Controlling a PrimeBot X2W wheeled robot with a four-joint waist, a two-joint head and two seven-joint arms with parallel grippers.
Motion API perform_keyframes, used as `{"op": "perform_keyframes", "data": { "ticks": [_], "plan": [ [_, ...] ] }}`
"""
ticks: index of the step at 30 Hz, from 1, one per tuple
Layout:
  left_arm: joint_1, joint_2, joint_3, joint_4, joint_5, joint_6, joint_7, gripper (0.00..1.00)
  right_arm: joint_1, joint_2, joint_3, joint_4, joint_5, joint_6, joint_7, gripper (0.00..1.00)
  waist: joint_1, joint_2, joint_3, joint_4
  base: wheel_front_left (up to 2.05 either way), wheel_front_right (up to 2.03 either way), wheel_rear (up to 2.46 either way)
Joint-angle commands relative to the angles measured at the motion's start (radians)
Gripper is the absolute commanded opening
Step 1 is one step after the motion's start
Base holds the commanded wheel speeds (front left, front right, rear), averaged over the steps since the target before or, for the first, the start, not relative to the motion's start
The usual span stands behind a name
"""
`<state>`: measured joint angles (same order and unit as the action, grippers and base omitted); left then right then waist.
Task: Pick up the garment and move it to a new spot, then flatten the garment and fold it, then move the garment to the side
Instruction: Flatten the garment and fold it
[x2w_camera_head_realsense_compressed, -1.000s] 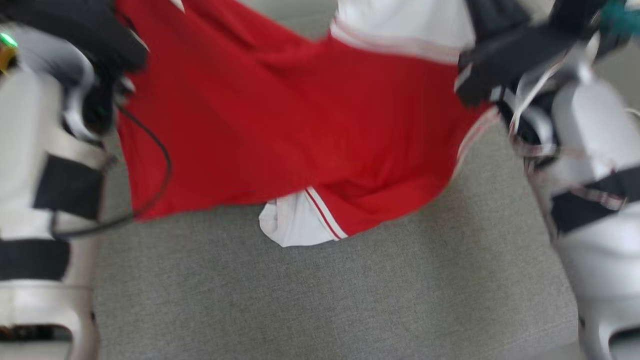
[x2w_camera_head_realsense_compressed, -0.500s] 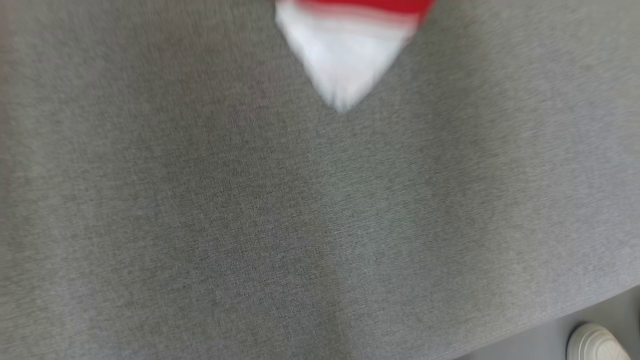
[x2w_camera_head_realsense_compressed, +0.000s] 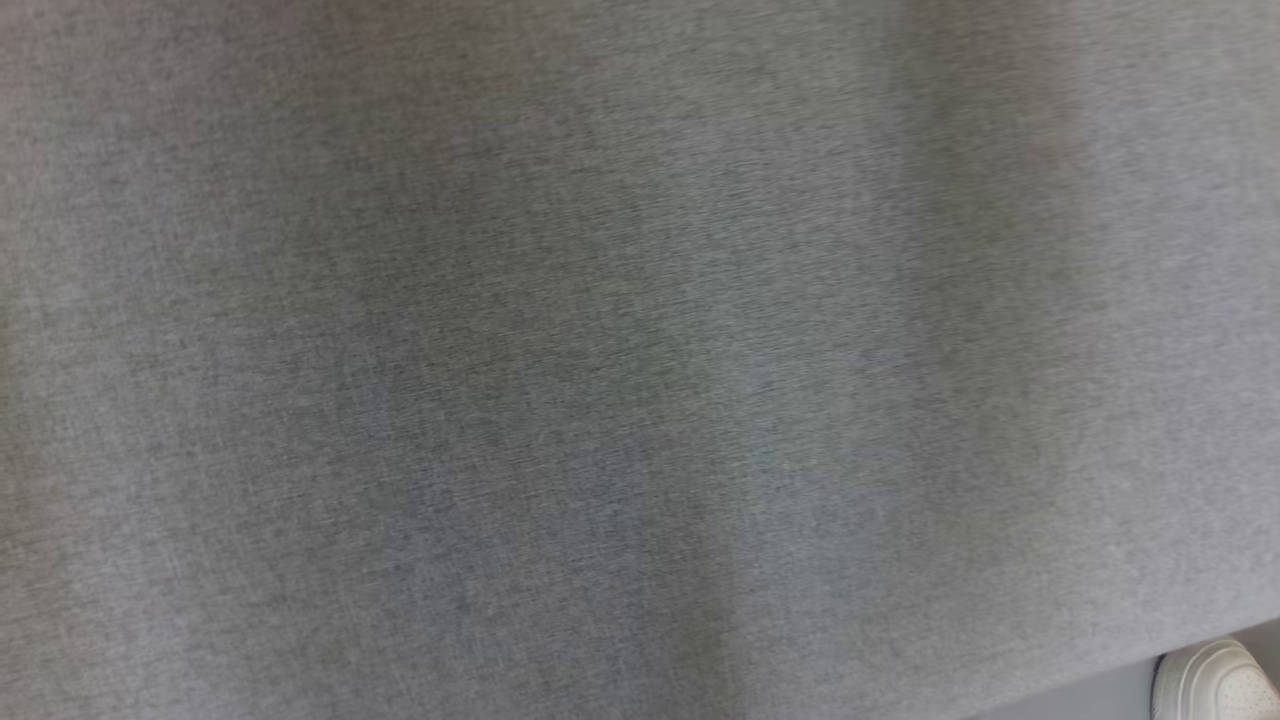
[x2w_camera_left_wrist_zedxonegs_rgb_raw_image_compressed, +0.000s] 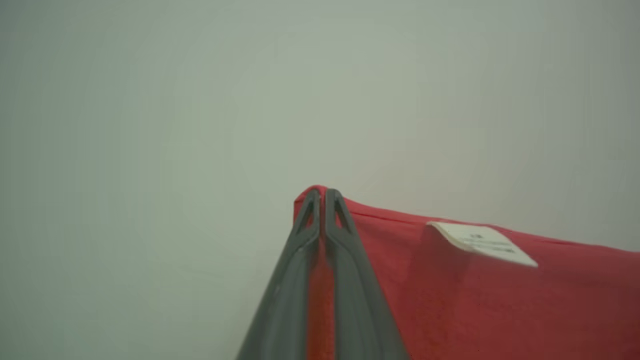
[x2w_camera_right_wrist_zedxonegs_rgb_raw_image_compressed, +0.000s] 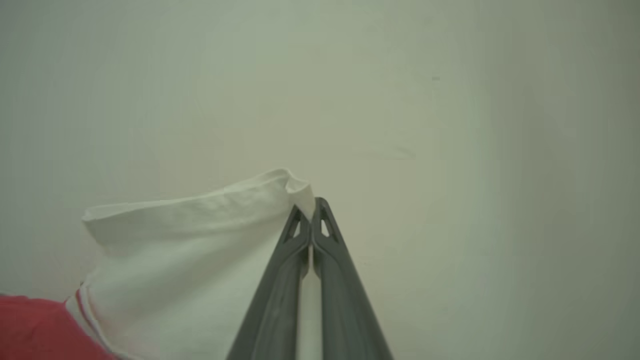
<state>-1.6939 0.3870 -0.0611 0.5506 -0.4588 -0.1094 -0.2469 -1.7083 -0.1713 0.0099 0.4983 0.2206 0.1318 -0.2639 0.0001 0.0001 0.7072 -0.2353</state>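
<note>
Moved: the arms have lifted the shirt out of the head view.
Shirt (x2w_camera_left_wrist_zedxonegs_rgb_raw_image_compressed: 500, 300): held aloft between both arms.
Left gripper (x2w_camera_left_wrist_zedxonegs_rgb_raw_image_compressed: 322, 192): pinched on the red edge.
Right gripper (x2w_camera_right_wrist_zedxonegs_rgb_raw_image_compressed: 314, 205): pinched on the white sleeve (x2w_camera_right_wrist_zedxonegs_rgb_raw_image_compressed: 190, 260).
Handling: light, limp (will likely sag); grip the corners.

a white shoe (x2w_camera_head_realsense_compressed: 1215, 685) is cut off at the head view's corner. the white label (x2w_camera_left_wrist_zedxonegs_rgb_raw_image_compressed: 482, 243) on the garment (x2w_camera_left_wrist_zedxonegs_rgb_raw_image_compressed: 500, 310) has blurred, unreadable print.

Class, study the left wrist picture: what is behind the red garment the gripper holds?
Past the garment, pinched in the left gripper, a plain pale surface shows above its top edge. Anything directly behind the cloth is covered.
</note>
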Motion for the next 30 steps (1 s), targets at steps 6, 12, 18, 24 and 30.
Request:
{"op": "perform_keyframes", "data": {
  "ticks": [6,12,18,24,30],
  "plan": [
    [0.223,-0.026,0.022,-0.023,-0.044,-0.018,-0.018,0.00,0.176,-0.038,0.130,0.028,0.069,-0.002,0.000,0.00,-0.0001,-0.0001,-0.024,0.026,0.00,0.00,0.00],
    [0.468,-0.050,-0.071,-0.132,-0.168,-0.021,-0.019,0.00,0.369,-0.118,0.281,-0.021,0.208,-0.002,0.044,0.00,-0.0001,-0.0001,-0.119,0.054,0.00,0.00,0.00],
    [0.708,-0.037,-0.169,-0.211,-0.276,-0.021,-0.011,0.00,0.584,-0.192,0.338,-0.118,0.327,-0.002,0.186,0.00,-0.0001,-0.0001,-0.239,0.074,0.00,0.00,0.00],
    [0.969,-0.046,-0.229,-0.253,-0.320,-0.021,-0.007,0.00,0.869,-0.261,0.319,-0.277,0.422,-0.002,0.457,0.00,-0.0001,-0.0001,-0.379,0.090,0.00,0.00,0.00],
    [1.185,-0.049,-0.253,-0.251,-0.329,0.008,-0.003,0.00,1.138,-0.274,0.240,-0.429,0.421,-0.002,0.692,0.00,-0.0001,-0.0001,-0.494,0.085,0.00,0.00,0.00]
  ]
}}
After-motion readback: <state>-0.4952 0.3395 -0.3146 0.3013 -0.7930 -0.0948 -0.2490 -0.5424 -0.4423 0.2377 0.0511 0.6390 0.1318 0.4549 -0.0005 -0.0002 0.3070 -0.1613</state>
